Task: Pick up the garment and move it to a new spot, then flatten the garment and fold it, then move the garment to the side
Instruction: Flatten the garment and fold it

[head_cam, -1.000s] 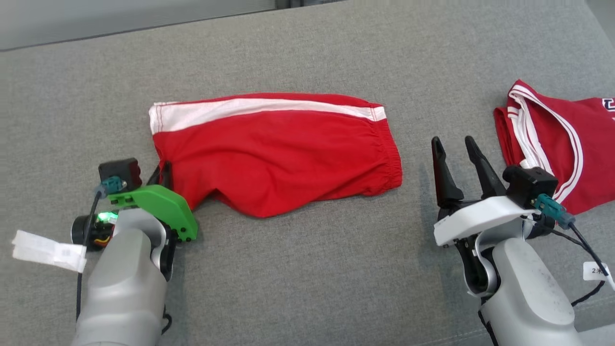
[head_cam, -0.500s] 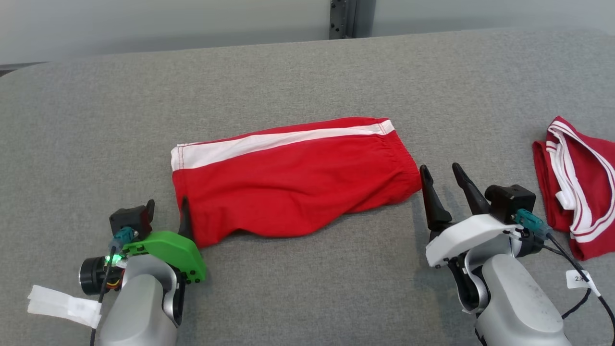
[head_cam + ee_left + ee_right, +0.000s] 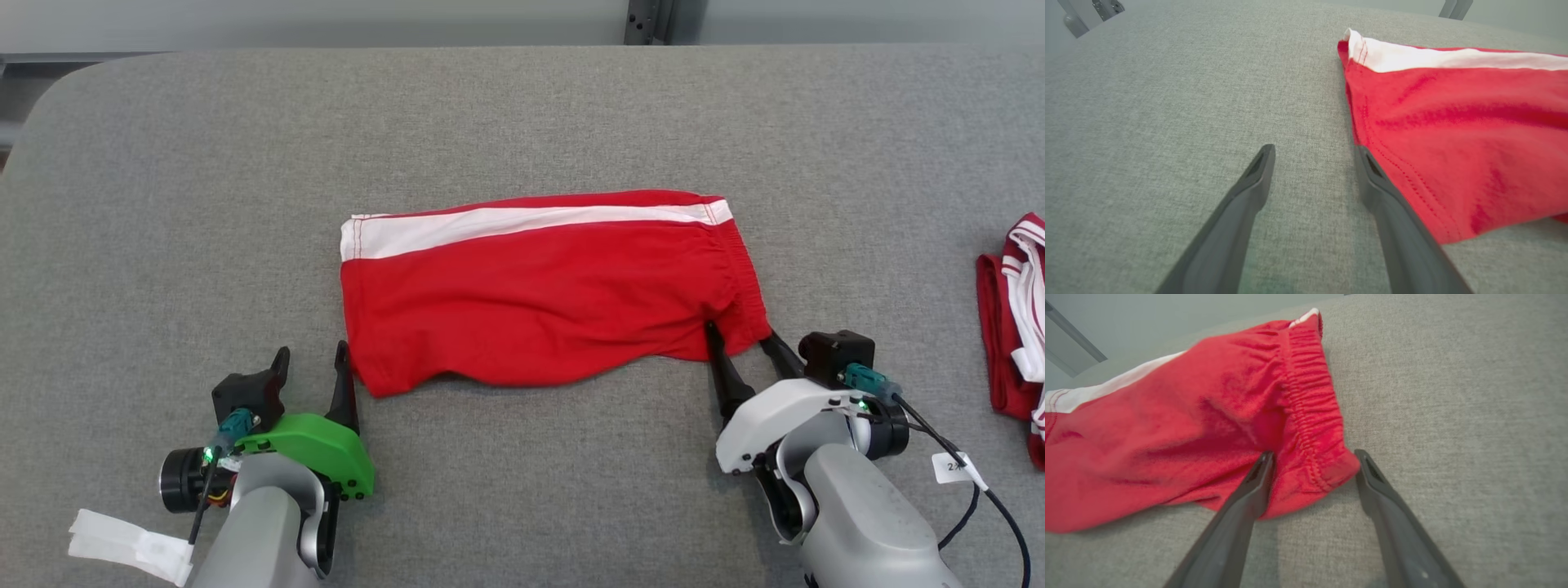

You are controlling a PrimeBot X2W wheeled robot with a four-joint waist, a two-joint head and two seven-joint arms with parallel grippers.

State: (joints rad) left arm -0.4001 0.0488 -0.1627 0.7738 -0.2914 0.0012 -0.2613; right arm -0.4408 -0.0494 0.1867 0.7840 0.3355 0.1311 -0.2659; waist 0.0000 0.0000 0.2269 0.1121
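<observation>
Grey table [image 3: 522, 106] holds two red garments, shorts [image 3: 539, 294] and perhaps a jersey [image 3: 1012, 327]; left gripper [image 3: 313, 353] and right gripper [image 3: 739, 339] gape empty, right straddling waistband [image 3: 1310, 400].

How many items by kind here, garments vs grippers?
Garments: 2 (red shorts, red-and-white garment at the right edge)
Grippers: 2 (left gripper, right gripper)
Total: 4

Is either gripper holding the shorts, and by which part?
Nothing is held. The right gripper is open astride the waistband corner of the red shorts; the left gripper is open beside their hem.
</observation>
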